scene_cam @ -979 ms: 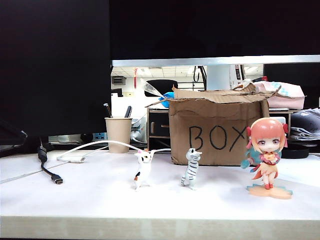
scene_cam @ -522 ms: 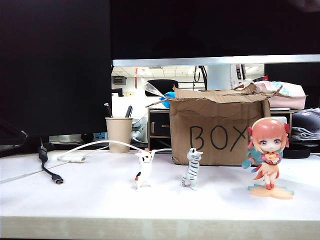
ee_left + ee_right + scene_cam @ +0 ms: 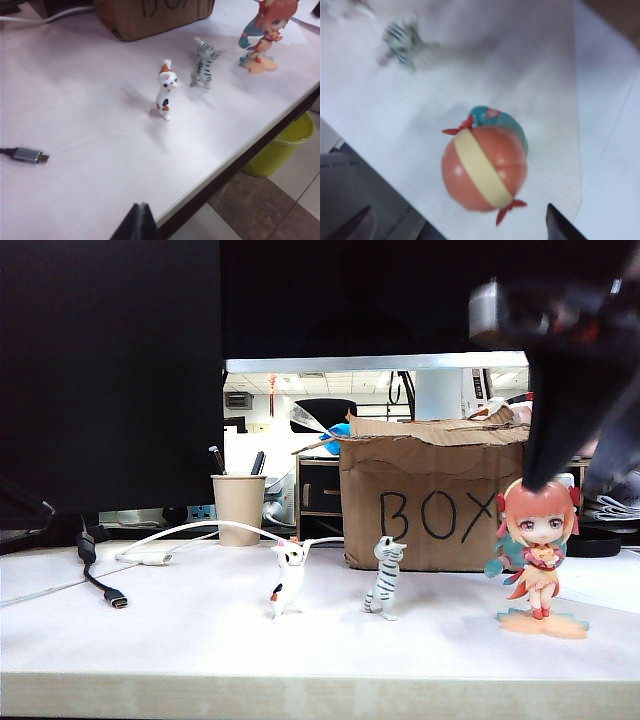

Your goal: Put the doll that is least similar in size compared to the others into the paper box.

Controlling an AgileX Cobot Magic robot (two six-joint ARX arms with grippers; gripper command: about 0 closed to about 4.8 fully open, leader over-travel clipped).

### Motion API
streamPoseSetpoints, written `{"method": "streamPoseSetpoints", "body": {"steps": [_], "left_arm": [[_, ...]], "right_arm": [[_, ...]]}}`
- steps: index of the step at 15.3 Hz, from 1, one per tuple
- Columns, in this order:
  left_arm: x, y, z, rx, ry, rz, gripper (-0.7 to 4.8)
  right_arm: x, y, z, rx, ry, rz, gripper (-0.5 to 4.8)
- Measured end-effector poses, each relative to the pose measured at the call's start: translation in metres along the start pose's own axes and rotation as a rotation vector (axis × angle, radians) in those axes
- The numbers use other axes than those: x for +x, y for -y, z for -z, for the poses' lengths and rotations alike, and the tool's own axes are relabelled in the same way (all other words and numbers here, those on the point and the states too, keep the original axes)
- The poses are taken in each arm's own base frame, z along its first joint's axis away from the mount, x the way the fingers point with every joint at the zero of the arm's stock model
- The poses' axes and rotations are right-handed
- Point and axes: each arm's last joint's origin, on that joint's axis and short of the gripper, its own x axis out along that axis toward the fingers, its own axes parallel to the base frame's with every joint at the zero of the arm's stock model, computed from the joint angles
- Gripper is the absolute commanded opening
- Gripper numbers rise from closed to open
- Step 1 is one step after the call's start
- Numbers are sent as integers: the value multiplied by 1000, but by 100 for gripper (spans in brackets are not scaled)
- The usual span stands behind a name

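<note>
The doll (image 3: pixel 537 548) stands upright on its flat base at the right end of the white surface (image 3: pixel 180 640), just in front of the right corner of the paper box (image 3: pixel 432 495), which sits behind it with "BOX" written on its front. The right gripper (image 3: pixel 572 455) hangs blurred directly above the doll's head; in the right wrist view the doll (image 3: pixel 485 167) is seen from overhead, its orange-pink hair with a pale band and red bows lying between the two dark fingers (image 3: pixel 557 225), which stand wide apart on either side without touching it. To the doll's left in the exterior view, a striped cat figurine (image 3: pixel 383 578) and a white cat figurine (image 3: pixel 285 582) stand apart from each other on the surface. A paper cup (image 3: pixel 238 508) stands further back on the left, beside the box, with a white cable (image 3: pixel 190 532) and a dark cable (image 3: pixel 100 580) lying nearby. The left gripper (image 3: pixel 139 222) shows only as a dark tip at the near edge of the surface, well apart from the figurines; its fingers appear together.
</note>
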Motion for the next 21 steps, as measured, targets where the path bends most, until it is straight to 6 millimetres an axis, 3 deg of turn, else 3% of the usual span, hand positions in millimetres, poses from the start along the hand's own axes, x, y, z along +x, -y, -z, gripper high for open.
{"method": "streamPoseSetpoints", "body": {"steps": [5,10,16,19,20,21], "left_arm": [[0,0,0,0,0,0,-5],[0,0,0,0,0,0,-5],[0,0,0,0,0,0,-5],[0,0,0,0,0,0,-5],[0,0,0,0,0,0,-5],[0,0,0,0,0,0,-5]], "right_arm": [[20,6,-14,-5,47,29,479],[40,10,-15,13,-20,17,479],[45,12,-15,15,-41,53,464],[45,12,-15,16,-42,61,302],[45,12,-15,16,-42,60,265],[45,12,-15,16,-42,60,260]]}}
